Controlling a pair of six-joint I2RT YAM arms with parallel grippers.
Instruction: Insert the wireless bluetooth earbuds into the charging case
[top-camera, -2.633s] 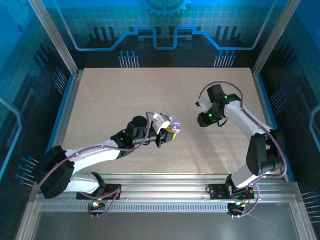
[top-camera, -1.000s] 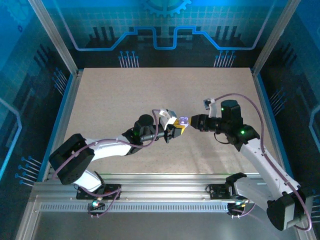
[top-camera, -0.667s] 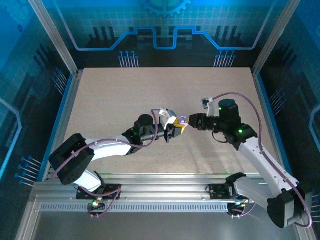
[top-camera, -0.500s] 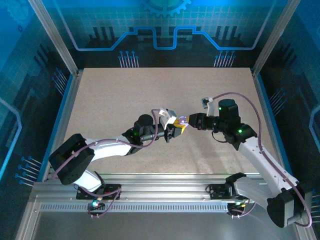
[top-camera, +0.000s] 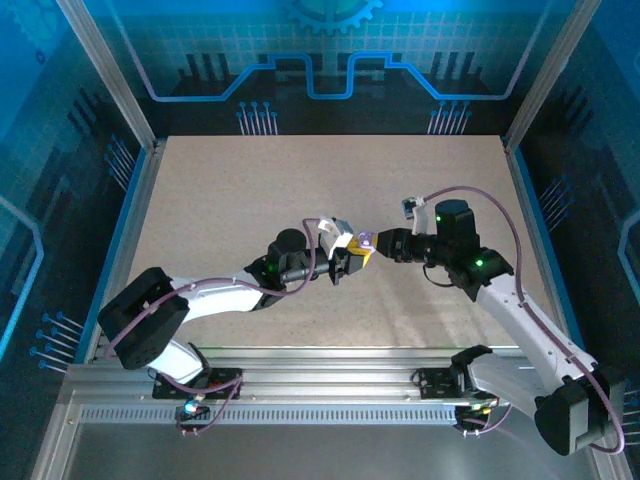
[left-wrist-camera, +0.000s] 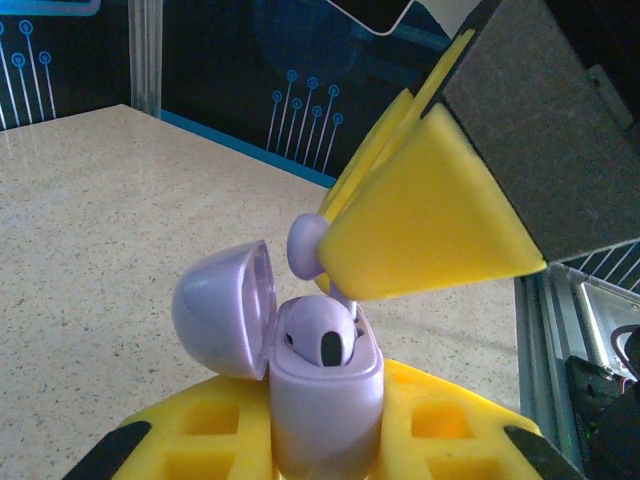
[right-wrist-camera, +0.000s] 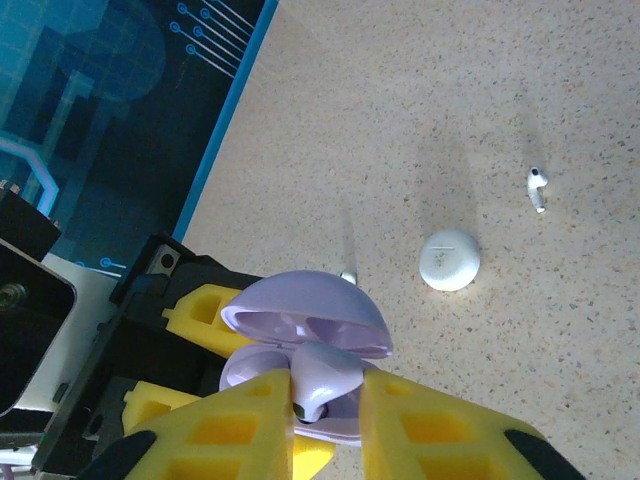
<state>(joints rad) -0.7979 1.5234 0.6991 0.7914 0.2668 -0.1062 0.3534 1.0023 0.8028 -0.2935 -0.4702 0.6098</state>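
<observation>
My right pincer (right-wrist-camera: 325, 425) is closed narrowly on a lavender earbud (right-wrist-camera: 322, 385), held at the mouth of the open lavender charging case (right-wrist-camera: 310, 305). My left pincer (left-wrist-camera: 325, 445) clamps that case, with another bud (left-wrist-camera: 318, 338) seated inside. Beyond, on the table (right-wrist-camera: 600, 350), a white round disc (right-wrist-camera: 449, 260) and a white earbud (right-wrist-camera: 538, 188) lie apart.

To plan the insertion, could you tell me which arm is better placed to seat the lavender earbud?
Right: the right fingers pinch the lavender earbud at the mouth of the open charging case, while the left fingers are occupied clamping that case.
</observation>
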